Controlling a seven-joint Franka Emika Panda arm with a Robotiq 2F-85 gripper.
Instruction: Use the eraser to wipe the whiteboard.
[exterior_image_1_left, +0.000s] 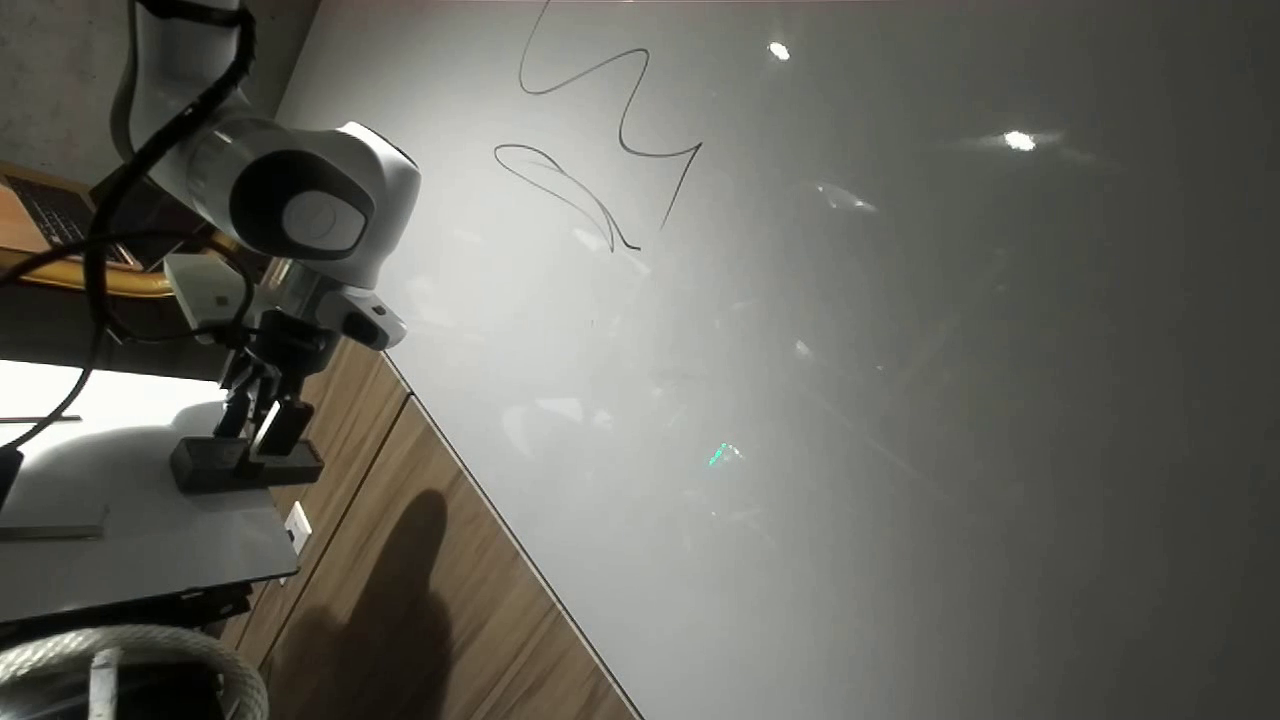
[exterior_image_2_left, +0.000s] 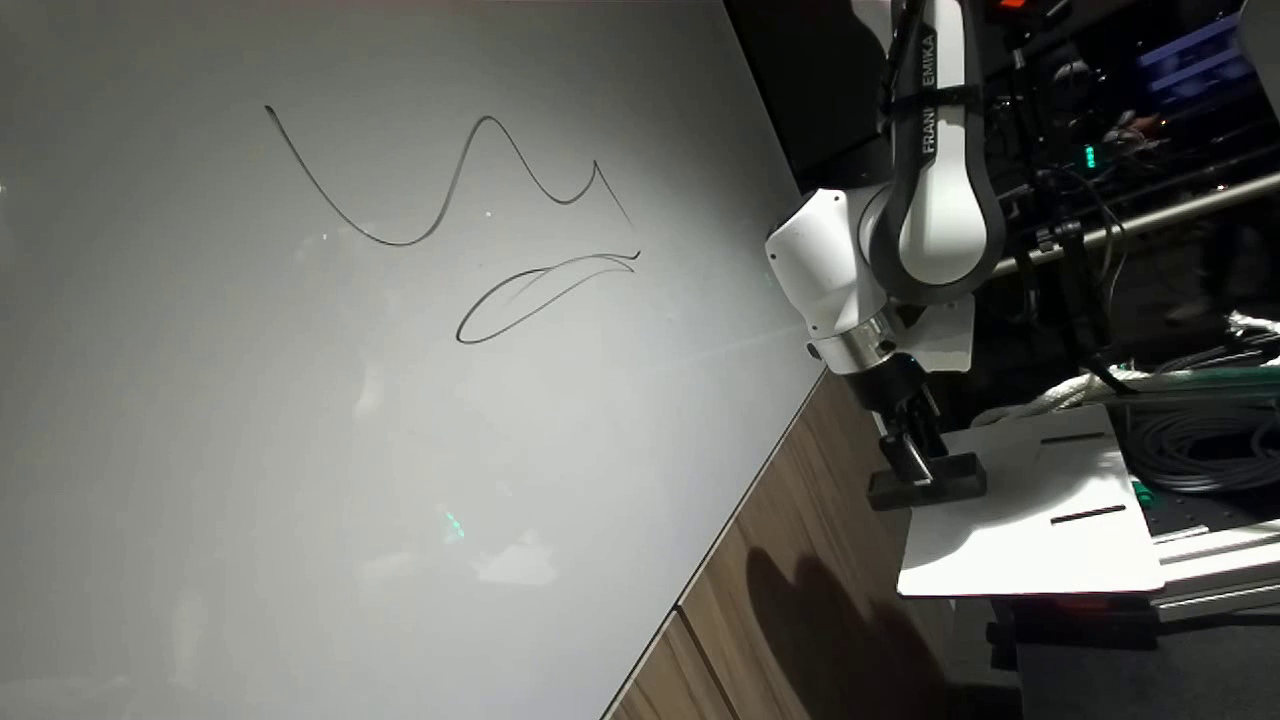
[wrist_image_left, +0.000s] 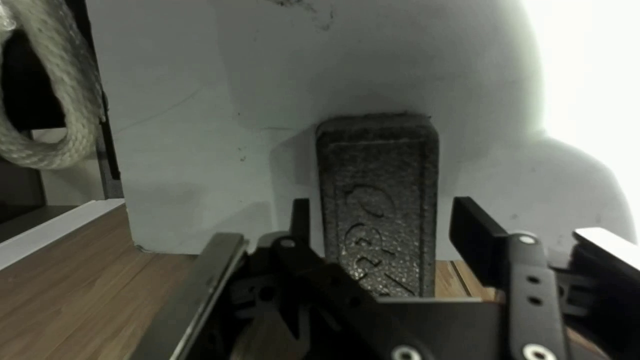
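Straddling the eraser at the edge of the tabletop

Can see the eraser lying on the tabletop, with one end jutting past the edge. Over the tabletop, can see the gripper, spread, with a gap on either side of the eraser in the wrist view. Beyond the tabletop's edge, can make out wood panelling, then, right against it, the whiteboard, marked with a wavy line and a thin loop. Beside the tabletop, can spot pale rope.
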